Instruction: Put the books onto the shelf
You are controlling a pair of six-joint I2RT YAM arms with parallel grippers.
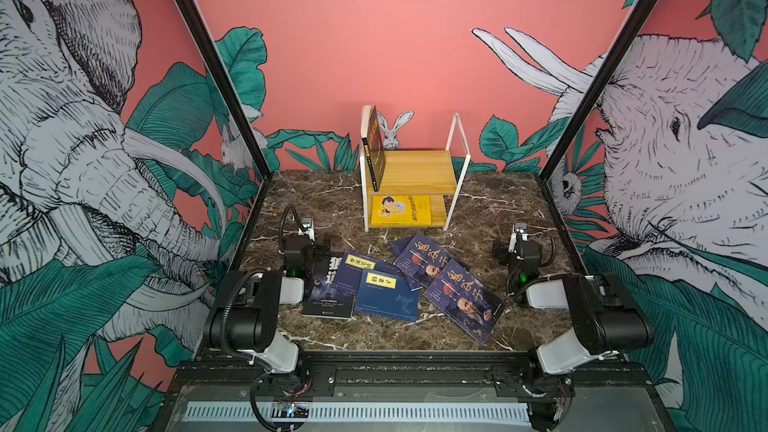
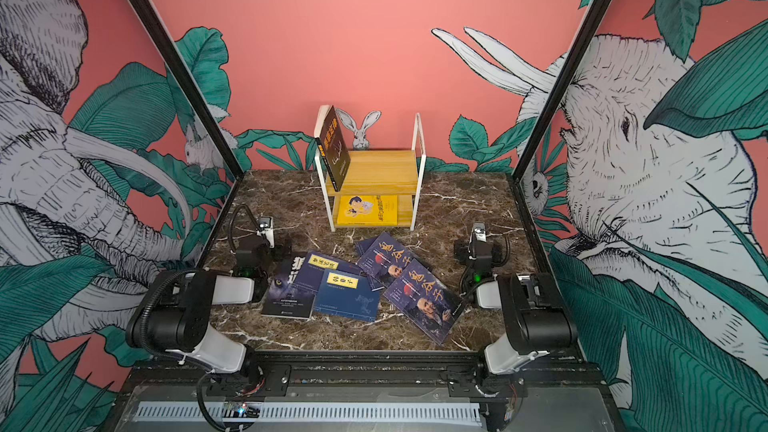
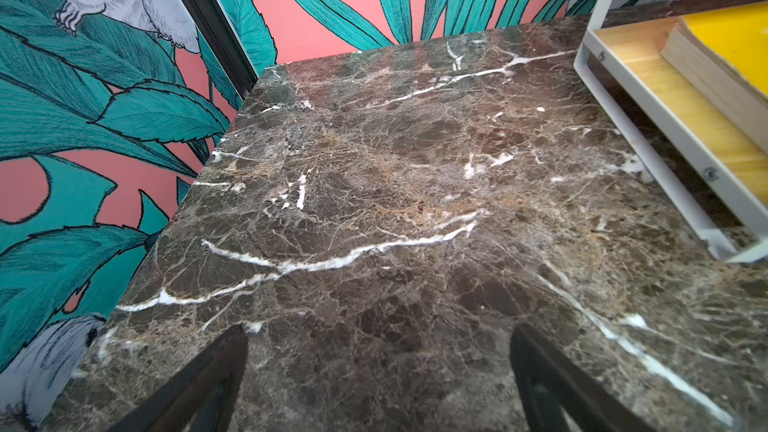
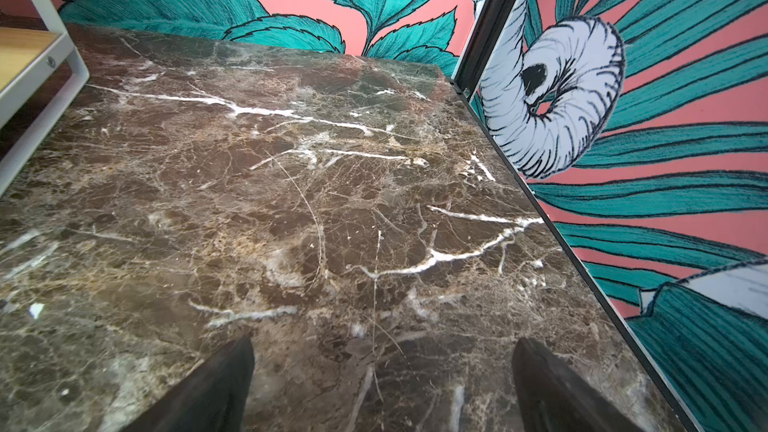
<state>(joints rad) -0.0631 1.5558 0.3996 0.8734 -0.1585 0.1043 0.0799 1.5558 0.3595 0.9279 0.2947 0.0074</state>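
The left end effector (image 3: 380, 336), a black two-fingered parallel gripper, has its fingers spread wide above the dark brown, white-veined marble worktop (image 3: 374, 184), with only stone between them. The right end effector (image 4: 384, 347), of the same build, is likewise spread wide over bare marble. In both top views the left arm (image 1: 249, 317) and the right arm (image 1: 598, 313) sit folded at the two sides of the worktop.

Between them, six thin paperback books (image 1: 399, 284) lie flat in a loose, overlapping heap at the middle front. The black wolf-eyed book (image 1: 328, 295) is leftmost, just beside the left arm. Two navy books with yellow title labels (image 1: 390, 297) overlap next to it. A third navy book (image 1: 399, 246) peeks out from under the two purple-blue portrait books (image 1: 465, 303) on the right.

Apart from the heap, at the back centre, stands the small two-tier shelf of light wooden boards in a white metal frame (image 1: 419, 170). A dark brown book (image 1: 374, 147) leans against the left frame on its upper tier. A yellow cartoon-cover book (image 1: 401, 210) lies flat on the lower tier.
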